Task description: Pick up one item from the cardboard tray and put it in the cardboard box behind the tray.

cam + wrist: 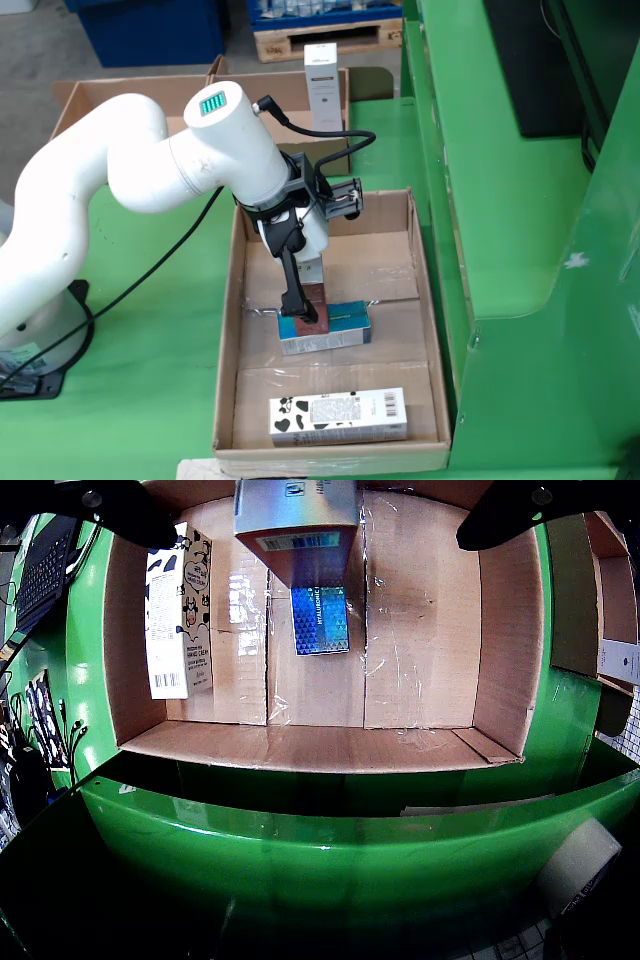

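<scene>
In the fixed view, nearest to the camera and well in front of the pincer, a white carton with black cow spots [338, 416] lies flat by the front wall of the cardboard tray [228, 345]. The white arm [120, 160] bends down from the left into the tray, and its pincer [303, 305] points straight down, its dark fingers [292, 285] open on either side of a small brown box [312, 300] that is just above or on the blue and silver box [325, 328] below it. Behind the pincer, past the far wall of the tray, the cardboard box [150, 92] stands with a white upright carton [323, 73] in it.
</scene>
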Available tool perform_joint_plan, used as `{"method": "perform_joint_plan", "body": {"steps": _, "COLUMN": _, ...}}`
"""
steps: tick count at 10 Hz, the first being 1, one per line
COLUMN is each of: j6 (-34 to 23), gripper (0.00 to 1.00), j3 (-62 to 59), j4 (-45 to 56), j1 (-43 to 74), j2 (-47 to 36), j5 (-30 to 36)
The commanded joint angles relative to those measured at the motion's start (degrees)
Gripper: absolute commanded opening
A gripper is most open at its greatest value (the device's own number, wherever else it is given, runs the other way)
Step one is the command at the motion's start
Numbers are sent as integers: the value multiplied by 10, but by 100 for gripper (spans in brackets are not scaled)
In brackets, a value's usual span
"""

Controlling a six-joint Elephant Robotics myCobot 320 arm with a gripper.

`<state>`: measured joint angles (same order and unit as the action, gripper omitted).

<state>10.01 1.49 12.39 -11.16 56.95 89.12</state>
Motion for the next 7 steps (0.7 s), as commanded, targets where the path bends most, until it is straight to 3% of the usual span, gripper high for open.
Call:
{"method": "perform_joint_plan", "body": {"steps": 1, "j6": 1, "gripper": 90, "j3": -15, "j4": -6, "j1": 4, "j2": -15, "j5": -1}}
{"method": "perform_joint_plan", "body": {"steps": 7, "j6": 1, "gripper": 30, "j3": -15, "j4": -6, "j1": 4, "j2": -15, "j5": -1}}
